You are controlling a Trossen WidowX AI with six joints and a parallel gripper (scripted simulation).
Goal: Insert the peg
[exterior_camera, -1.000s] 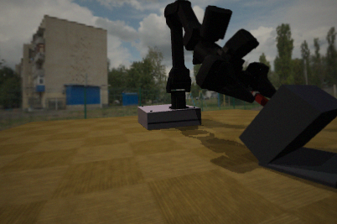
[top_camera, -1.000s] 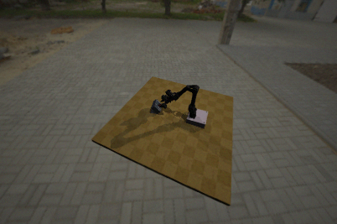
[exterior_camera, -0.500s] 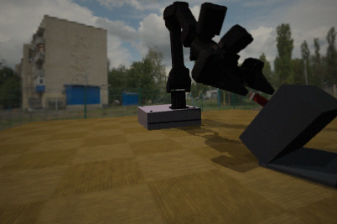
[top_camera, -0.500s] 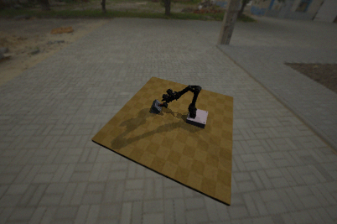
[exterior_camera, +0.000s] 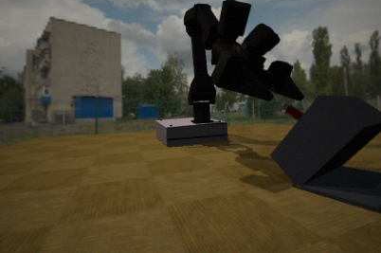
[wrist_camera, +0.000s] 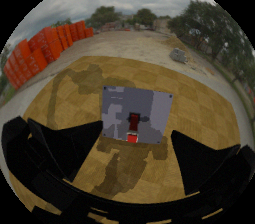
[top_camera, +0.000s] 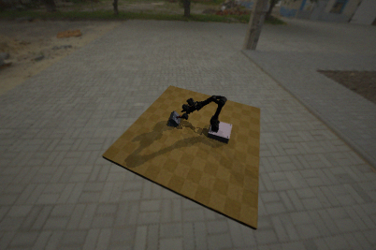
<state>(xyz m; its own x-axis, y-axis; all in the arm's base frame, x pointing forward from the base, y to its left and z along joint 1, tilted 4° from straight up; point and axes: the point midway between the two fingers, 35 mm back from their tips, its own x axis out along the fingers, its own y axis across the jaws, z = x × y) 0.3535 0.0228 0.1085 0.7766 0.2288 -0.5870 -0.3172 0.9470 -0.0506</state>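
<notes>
The open end effector (exterior_camera: pixel 287 99) (wrist_camera: pixel 137 130) hangs just off the red peg (exterior_camera: pixel 292 112) (wrist_camera: pixel 134 122).

Checkered wooden mat (top_camera: pixel 196 169) (exterior_camera: pixel 109 185) (wrist_camera: pixel 197 95) | on it: pale arm base (top_camera: pixel 225 128) (exterior_camera: pixel 171 134), dark sloped block (top_camera: pixel 173 120) (exterior_camera: pixel 327 133) (wrist_camera: pixel 122 102)

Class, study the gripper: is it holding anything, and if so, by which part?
Nothing is held. The gripper is open, and the red peg stands out of the sloped panel, untouched by the fingers.

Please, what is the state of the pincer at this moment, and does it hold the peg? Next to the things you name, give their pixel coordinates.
Pincer (exterior_camera: pixel 288 99) (wrist_camera: pixel 137 130): open, holding nothing; the red peg (exterior_camera: pixel 292 112) (wrist_camera: pixel 133 123) stands in the sloped panel (exterior_camera: pixel 327 137) (wrist_camera: pixel 118 107).
</notes>
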